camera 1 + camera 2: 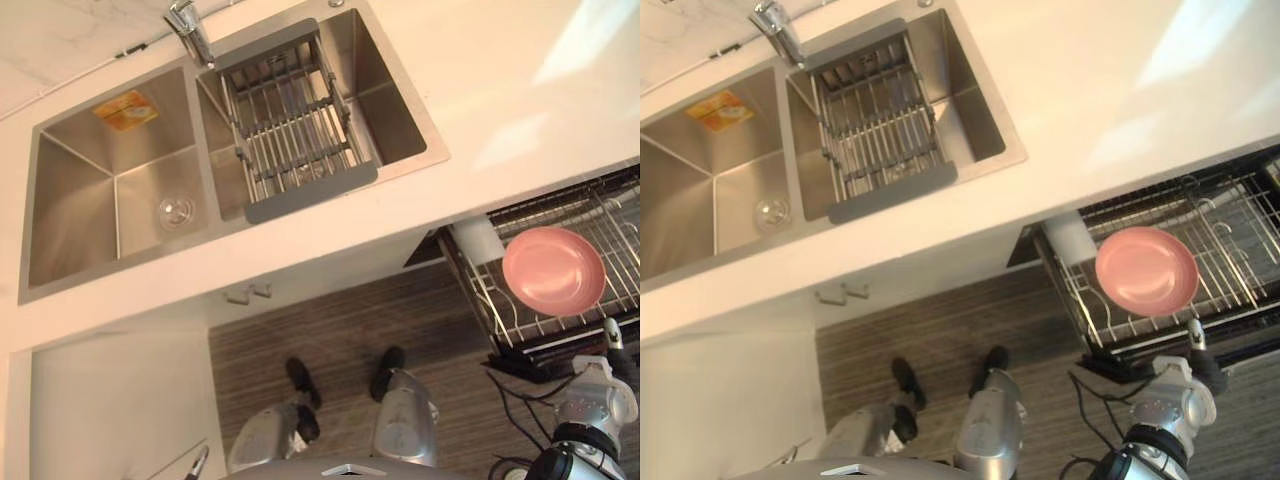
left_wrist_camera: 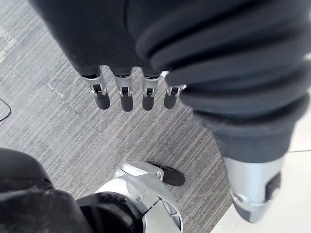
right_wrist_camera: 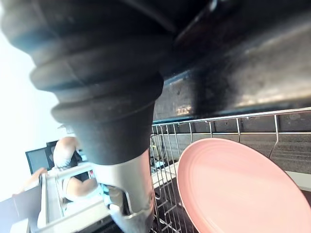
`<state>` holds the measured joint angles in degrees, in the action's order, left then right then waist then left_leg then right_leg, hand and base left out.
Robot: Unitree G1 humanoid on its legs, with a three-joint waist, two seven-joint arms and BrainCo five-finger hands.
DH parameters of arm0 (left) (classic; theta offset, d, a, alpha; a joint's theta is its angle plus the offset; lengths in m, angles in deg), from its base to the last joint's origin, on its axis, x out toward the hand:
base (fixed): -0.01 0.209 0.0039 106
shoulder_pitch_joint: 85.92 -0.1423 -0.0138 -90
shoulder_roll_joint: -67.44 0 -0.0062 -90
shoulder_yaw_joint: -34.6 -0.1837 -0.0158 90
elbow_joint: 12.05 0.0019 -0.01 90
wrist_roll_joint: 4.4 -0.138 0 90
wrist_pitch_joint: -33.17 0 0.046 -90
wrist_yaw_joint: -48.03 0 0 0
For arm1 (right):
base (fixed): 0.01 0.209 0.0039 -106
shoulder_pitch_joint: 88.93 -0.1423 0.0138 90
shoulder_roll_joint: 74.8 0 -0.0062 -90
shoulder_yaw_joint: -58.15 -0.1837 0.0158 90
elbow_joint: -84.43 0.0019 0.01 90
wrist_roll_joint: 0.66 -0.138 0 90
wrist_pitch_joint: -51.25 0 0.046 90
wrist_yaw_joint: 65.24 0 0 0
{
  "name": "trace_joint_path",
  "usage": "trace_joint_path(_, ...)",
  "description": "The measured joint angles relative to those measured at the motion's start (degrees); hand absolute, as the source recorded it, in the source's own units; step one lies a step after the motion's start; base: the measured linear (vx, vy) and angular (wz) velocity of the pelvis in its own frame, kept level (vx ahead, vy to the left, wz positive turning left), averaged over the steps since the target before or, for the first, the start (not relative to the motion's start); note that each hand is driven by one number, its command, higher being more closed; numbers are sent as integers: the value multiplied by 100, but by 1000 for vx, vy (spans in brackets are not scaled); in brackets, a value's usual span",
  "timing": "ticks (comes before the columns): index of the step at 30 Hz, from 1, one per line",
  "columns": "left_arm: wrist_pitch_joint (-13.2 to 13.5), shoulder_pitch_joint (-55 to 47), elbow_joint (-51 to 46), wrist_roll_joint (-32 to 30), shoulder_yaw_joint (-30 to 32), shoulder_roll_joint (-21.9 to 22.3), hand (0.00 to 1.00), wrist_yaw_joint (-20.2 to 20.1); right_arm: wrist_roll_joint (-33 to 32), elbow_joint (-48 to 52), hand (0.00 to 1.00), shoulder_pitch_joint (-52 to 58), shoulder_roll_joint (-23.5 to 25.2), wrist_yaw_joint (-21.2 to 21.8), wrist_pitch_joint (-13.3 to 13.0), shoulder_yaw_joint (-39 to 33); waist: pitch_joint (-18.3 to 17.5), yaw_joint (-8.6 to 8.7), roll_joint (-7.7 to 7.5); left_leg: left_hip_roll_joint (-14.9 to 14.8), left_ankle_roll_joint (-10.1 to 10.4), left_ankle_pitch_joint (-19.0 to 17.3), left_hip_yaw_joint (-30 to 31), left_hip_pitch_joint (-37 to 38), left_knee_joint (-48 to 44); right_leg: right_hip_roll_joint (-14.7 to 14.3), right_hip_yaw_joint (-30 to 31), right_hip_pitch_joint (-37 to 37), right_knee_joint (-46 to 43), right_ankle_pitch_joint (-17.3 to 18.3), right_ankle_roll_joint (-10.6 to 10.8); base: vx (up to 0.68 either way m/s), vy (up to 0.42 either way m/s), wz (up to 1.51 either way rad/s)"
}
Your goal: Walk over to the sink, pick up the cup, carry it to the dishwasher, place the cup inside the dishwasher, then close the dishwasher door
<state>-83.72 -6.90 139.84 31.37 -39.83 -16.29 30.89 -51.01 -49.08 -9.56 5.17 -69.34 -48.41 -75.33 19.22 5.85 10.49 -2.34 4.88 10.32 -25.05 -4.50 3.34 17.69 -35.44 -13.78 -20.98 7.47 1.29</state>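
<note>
Steel double sink (image 1: 70, 200) sat at the left of the head views, set into a pale counter (image 1: 500, 80).

- Left hand (image 2: 121, 90): hung low at my left over the striped grey floor (image 1: 340, 320). Its fingers were straight and relaxed and it held nothing.
- Left basin: an orange sticker (image 1: 126, 110) was on the back wall. A round clear thing (image 1: 175, 212) lay on the bottom; I could not tell whether it was a drain or a glass.
- Faucet (image 1: 188, 28): stood at the back, over the divider between the basins.
- Right basin: a grey wire drainer (image 1: 295, 125) spanned it front to back.
- Dishwasher rack (image 1: 620, 215): stuck out from under the counter at the right.
- Cup (image 1: 478, 240): a white cylinder I took for it stood in the rack's left corner, partly under the counter edge, just beside the plate.
- Pink plate (image 1: 553, 270): lay tilted on the rack wires.
- Right hand (image 1: 600, 385): was at the rack's front edge, near the plate. I could not tell whether it was open or closed.
</note>
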Motion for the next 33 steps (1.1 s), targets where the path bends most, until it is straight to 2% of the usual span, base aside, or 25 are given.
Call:
trace_joint_path(4, 62, -2, -7, -1, -127, 155, 0, -79, -348, 223, 0, -378, -267, -13, -67, 435, 112, -115, 263, -26, -160, 60, 9, -82, 48, 19, -132, -58, -36, 9, -32, -100, 0, 3)
trace_joint_path(6, 67, -15, -8, -2, -223, 203, 0, -89, -454, 244, 0, -630, -460, 2, -72, 685, 161, -151, 390, -68, -396, -119, 19, -195, -20, 19, -141, -190, -177, 13, -38, -108, 21, 1)
trace_joint_path(7, 86, -13, -20, -12, -222, 213, 0, -101, -504, 324, 0, -811, -554, 13, -77, 802, 169, -197, 538, -96, -441, -384, 19, -267, -64, 71, -116, -313, -351, 29, -60, -124, 24, 5)
trace_joint_path(8, 131, -27, -60, -14, -220, 225, 0, -124, -580, 483, 0, -972, -634, 14, -84, 911, 220, -230, 537, -95, -470, -429, 19, -459, -129, 120, -109, -447, -442, 2, -9, -141, 18, 6)
trace_joint_path(10, 154, -46, -59, -81, -221, 234, 0, -190, -591, 497, 0, -1308, -719, 22, -135, 1025, 290, -241, 668, -93, -460, -437, 15, -477, -46, 129, -109, -478, -431, -17, 22, -108, -1, 15)
trace_joint_path(12, 204, -126, -69, -113, -224, 239, 0, -210, -591, 499, 0, -1546, -754, 21, -140, 1203, 281, -267, 691, -93, -364, -497, 2, -490, 2, 133, -116, -552, -438, -19, 15, -12, -46, 15)
trace_joint_path(14, 232, -231, -98, -117, -288, 242, 0, -249, -368, 552, 0, -1773, -824, -42, -138, 1466, 300, -331, 672, -92, -284, -419, 8, -553, -6, 210, -124, -688, -638, 68, -119, 25, -112, 8)
trace_joint_path(15, 250, -285, -191, -116, -449, 246, 0, -278, -16, 687, 0, -1859, -906, -189, -139, 1656, 310, -367, 687, -72, -291, -240, 40, -639, -1, 293, -133, -794, -853, 179, -255, -1, -94, 8)
trace_joint_path(18, 280, -329, -350, -90, -638, 258, 0, -323, 479, 693, 0, -2216, -1039, -293, -152, 1982, 309, -360, 693, -20, -345, 65, 177, -690, 17, 412, -168, -946, -1113, 321, -331, 26, -130, 15)
trace_joint_path(21, 348, -318, -534, 27, -712, 275, 0, -348, 605, 644, 0, -2709, -1196, -514, -189, 2089, 395, -372, 799, 34, -355, 221, 362, -792, 101, 505, -291, -1024, -1275, 424, -369, -8, -99, 27)
trace_joint_path(22, 354, -333, -513, 35, -729, 275, 0, -359, 653, 644, 0, -2710, -1217, -507, -284, 2107, 415, -363, 789, 40, -365, 249, 405, -855, 101, 522, -311, -1079, -1305, 435, -383, -49, -111, 18)
trace_joint_path(24, 348, -325, -520, 127, -858, 274, 0, -374, 791, 609, 0, -2822, -1296, -530, -246, 2275, 404, -344, 804, 39, -365, 282, 451, -947, 99, 524, -308, -1182, -1341, 434, -383, -66, -103, 2)
trace_joint_path(27, 376, -318, -608, 283, -907, 281, 0, -455, 805, 488, 0, -2957, -1307, -530, -254, 2361, 376, -356, 840, 7, -331, 279, 455, -1052, 89, 501, -312, -1250, -1348, 428, -374, -94, -76, -2)
trace_joint_path(29, 455, -293, -617, 415, -918, 282, 0, -450, 805, 384, 0, -3016, -1341, -531, -269, 2484, 359, -387, 863, -108, -296, 169, 499, -1165, 83, 367, -325, -1282, -1236, 395, -324, -130, -97, -5)
trace_joint_path(31, 533, -227, -619, 609, -938, 281, 0, -446, 864, 386, 0, -3007, -1342, -522, -286, 2527, 352, -452, 873, -212, -102, -37, 509, -1249, 145, 163, -275, -1344, -1021, 290, -202, -76, -73, -2)
trace_joint_path(32, 562, -161, -627, 739, -945, 288, 0, -452, 1004, 431, 0, -2896, -1340, -510, -332, 2512, 356, -456, 866, -227, 2, -133, 498, -1216, 133, 125, -277, -1330, -914, 291, -208, -56, -65, 6)
trace_joint_path(33, 569, -129, -631, 818, -946, 289, 0, -464, 1035, 483, 0, -2787, -1342, -473, -370, 2504, 365, -456, 854, -220, -45, -113, 485, -1193, 90, 124, -272, -1319, -900, 315, -249, -13, -75, 2)
